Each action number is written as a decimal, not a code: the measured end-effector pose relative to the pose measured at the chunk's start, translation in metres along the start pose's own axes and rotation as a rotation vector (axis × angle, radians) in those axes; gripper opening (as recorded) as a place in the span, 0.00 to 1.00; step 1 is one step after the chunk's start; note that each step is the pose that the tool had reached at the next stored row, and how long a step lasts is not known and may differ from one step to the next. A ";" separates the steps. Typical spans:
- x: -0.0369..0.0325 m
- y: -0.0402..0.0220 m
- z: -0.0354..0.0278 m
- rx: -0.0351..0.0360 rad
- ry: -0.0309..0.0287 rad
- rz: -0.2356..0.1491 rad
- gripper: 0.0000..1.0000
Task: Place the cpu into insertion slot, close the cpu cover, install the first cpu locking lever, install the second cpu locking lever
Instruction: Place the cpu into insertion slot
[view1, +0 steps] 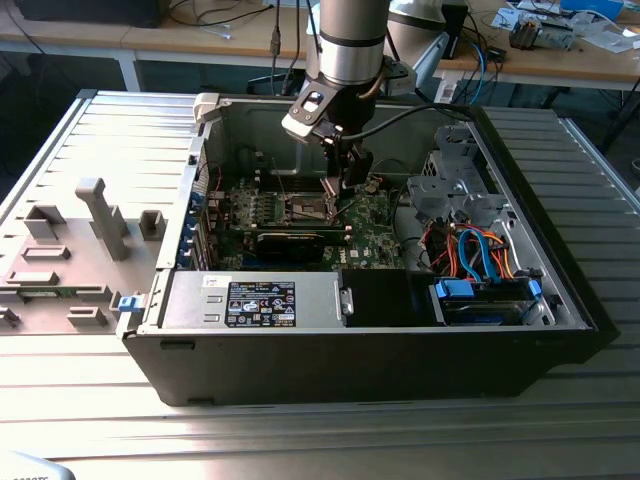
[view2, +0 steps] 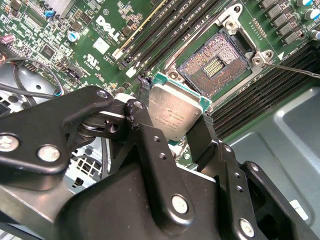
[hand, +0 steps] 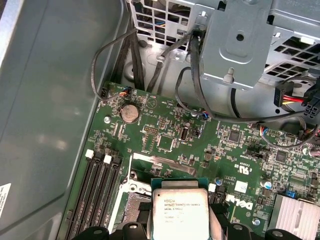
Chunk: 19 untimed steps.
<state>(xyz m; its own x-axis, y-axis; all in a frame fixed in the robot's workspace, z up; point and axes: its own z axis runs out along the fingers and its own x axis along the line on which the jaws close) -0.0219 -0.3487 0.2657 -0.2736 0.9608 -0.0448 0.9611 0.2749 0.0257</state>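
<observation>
End effector (view2: 172, 122) clamped on cpu (hand: 180, 214), part cut off in first wrist view; second wrist view shows open insertion slot (view2: 215, 62).

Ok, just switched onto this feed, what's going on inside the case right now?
The arm's jaws are shut on the cpu, gripping it by two opposite edges inside the open computer case. In the second wrist view the chip sits just off one corner of the insertion slot, above the green board and not yet seated. The slot is uncovered and empty, with its contacts exposed.
</observation>
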 end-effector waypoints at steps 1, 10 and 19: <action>0.0000 0.0000 0.0000 0.0000 0.0000 0.000 0.54; 0.0000 0.0000 0.0000 0.0003 -0.0001 0.007 0.54; 0.0000 0.0000 0.0000 0.0005 -0.0003 0.011 0.54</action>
<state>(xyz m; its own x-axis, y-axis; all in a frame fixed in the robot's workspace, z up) -0.0219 -0.3487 0.2657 -0.2631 0.9637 -0.0448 0.9641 0.2644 0.0257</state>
